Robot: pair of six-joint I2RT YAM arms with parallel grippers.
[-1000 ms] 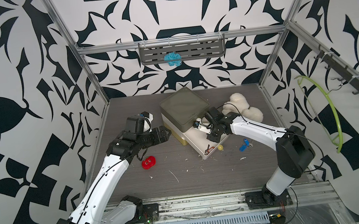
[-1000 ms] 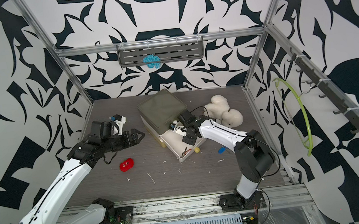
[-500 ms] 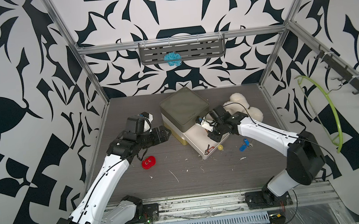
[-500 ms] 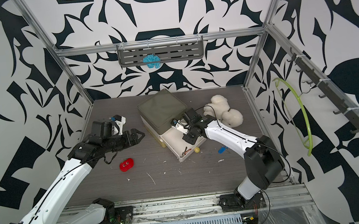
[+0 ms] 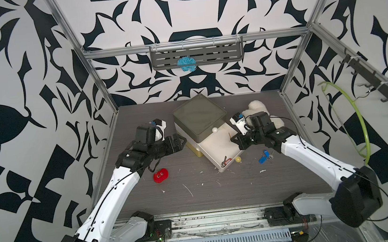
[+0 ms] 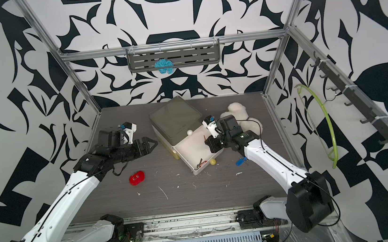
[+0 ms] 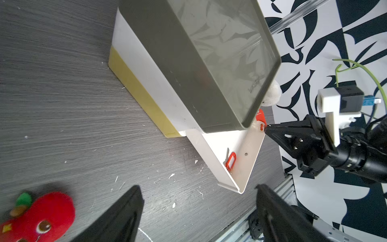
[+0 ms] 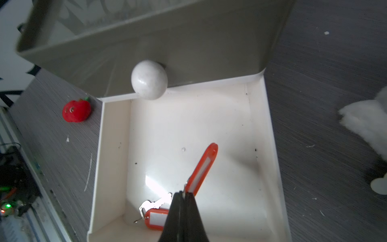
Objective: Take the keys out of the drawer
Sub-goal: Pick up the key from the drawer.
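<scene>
The white drawer (image 5: 222,169) of the grey-topped box stands pulled open. My right gripper (image 8: 183,194) is shut on one of the keys, a red-tagged key (image 8: 203,167), held above the drawer floor near its right wall (image 7: 247,159). In both top views that gripper (image 5: 233,139) (image 6: 207,141) is at the drawer's right edge. A second red-tagged key (image 8: 155,216) (image 5: 225,160) lies in the drawer's front corner. A blue-tagged key (image 5: 263,158) (image 6: 240,161) lies on the table right of the drawer. My left gripper (image 5: 181,141) (image 7: 199,209) hangs open and empty left of the box.
A red plush toy (image 5: 160,175) (image 7: 39,215) lies on the table left of the drawer. A white plush (image 5: 257,106) sits behind my right arm. The upper drawer's white knob (image 8: 149,79) juts over the open drawer. A small yellow knob sits on the middle of the open drawer's front.
My right arm has swung outward to the right, and its gripper has shifted toward the drawer's right wall with the red-tagged key in it. The left arm has not moved.
</scene>
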